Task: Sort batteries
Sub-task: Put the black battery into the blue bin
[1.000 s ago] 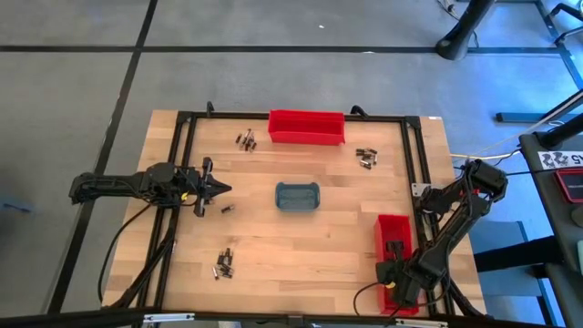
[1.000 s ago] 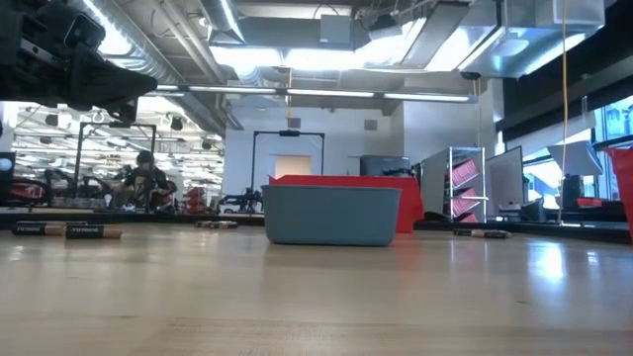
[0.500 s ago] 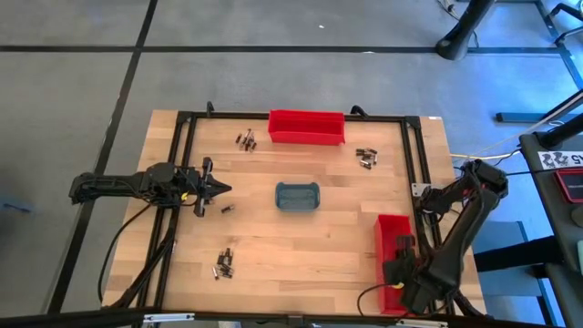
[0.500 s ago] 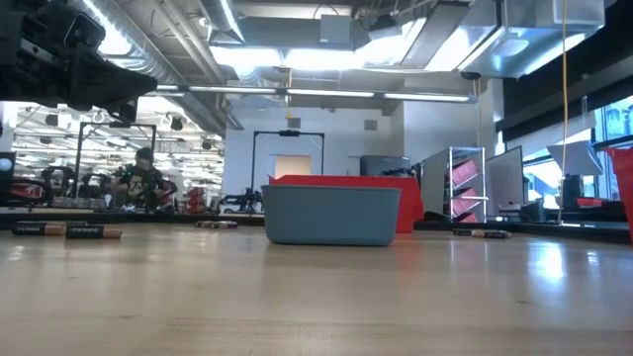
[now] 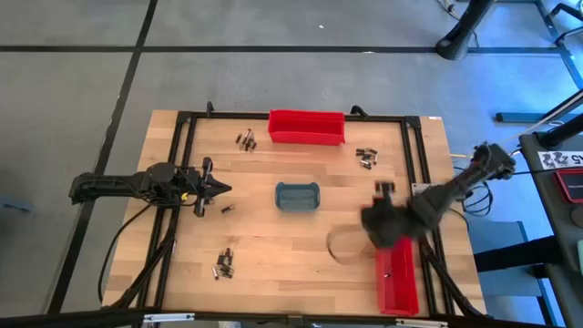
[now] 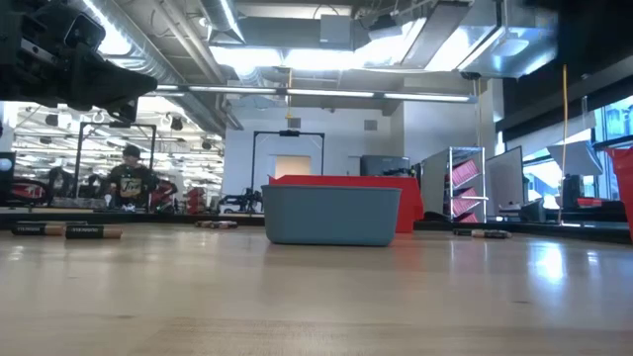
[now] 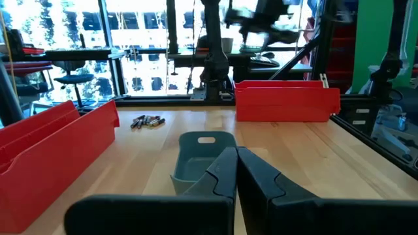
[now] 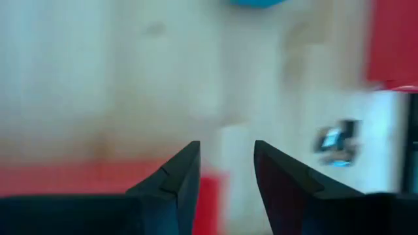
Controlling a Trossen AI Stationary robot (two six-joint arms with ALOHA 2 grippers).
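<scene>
At table centre, grey tray (contents unclear); left gripper fingers closed, right gripper fingers apart, nothing held.

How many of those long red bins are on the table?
2: one red bin at the table's far edge, middle; the other at the near right corner, beside the right arm. None seems hidden.

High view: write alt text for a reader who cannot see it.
A wooden table seen from above holds a grey-blue tray at its centre, two red bins, and four small clusters of batteries. The left gripper rests shut left of the tray, while the blurred right gripper hangs above the bin on the right.
</scene>
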